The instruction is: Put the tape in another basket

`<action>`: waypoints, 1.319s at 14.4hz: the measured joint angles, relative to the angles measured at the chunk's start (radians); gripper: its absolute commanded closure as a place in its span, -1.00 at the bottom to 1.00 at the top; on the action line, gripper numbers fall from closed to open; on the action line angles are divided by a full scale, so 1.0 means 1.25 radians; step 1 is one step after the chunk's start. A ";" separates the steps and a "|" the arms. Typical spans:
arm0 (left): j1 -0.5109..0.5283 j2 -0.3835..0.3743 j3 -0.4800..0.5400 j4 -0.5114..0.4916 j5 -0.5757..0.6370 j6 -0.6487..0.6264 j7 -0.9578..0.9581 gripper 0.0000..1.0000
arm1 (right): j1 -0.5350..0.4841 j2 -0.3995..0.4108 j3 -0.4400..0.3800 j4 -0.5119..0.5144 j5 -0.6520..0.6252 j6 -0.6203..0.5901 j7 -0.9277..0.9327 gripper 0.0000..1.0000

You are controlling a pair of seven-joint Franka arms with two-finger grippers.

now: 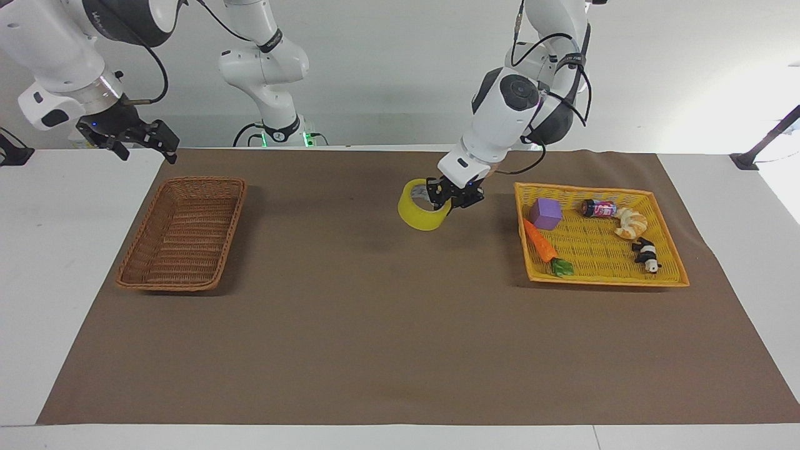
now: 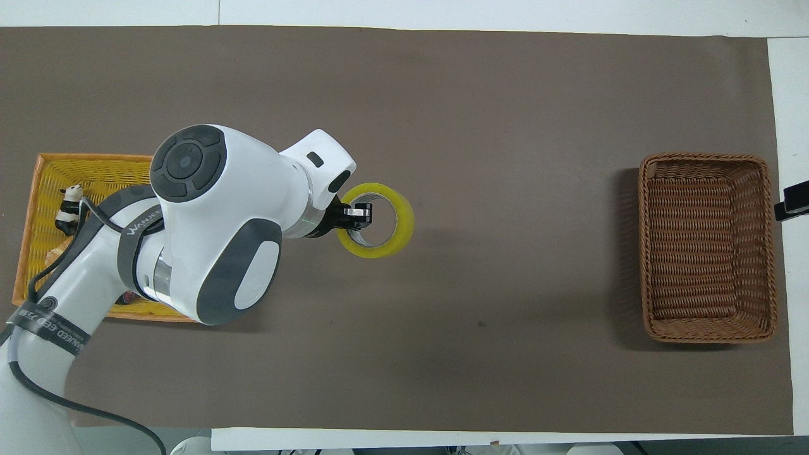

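**Tape in transit between baskets**

Left gripper [image 1: 441, 199], clamped on the rim of the tape [image 1: 424, 213], carries it over the bare brown mat [image 1: 400, 337], between the yellow tray [image 1: 606, 278] and the basket [image 1: 181, 234]. Next: hold the tape mid-mat for the right gripper to take. Right gripper [image 1: 139, 141] waits, fingers apart, beside the basket. The arm's lettering is only partly readable.

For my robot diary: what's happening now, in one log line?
left gripper: shut on tape, over mat | right gripper: open, waiting | basket: no tape
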 measured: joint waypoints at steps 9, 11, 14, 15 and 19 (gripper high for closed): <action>0.000 0.002 0.003 0.001 -0.001 0.000 0.000 0.96 | 0.014 -0.007 0.004 -0.009 0.139 -0.076 -0.109 -0.99; 0.000 0.002 0.003 0.003 -0.001 0.001 0.000 0.96 | 0.019 -0.011 0.008 -0.041 0.258 -0.013 -0.132 -0.99; 0.000 0.002 0.003 0.004 -0.001 0.000 0.000 0.96 | 0.070 -0.010 0.018 -0.122 0.470 0.109 -0.135 -0.99; 0.000 0.002 0.003 0.004 -0.001 0.000 0.000 0.96 | 0.092 -0.006 0.020 -0.152 0.548 0.149 -0.135 -0.99; 0.000 0.002 0.003 0.006 -0.001 0.001 0.000 0.96 | 0.196 0.039 0.022 -0.253 0.829 0.326 -0.152 -0.99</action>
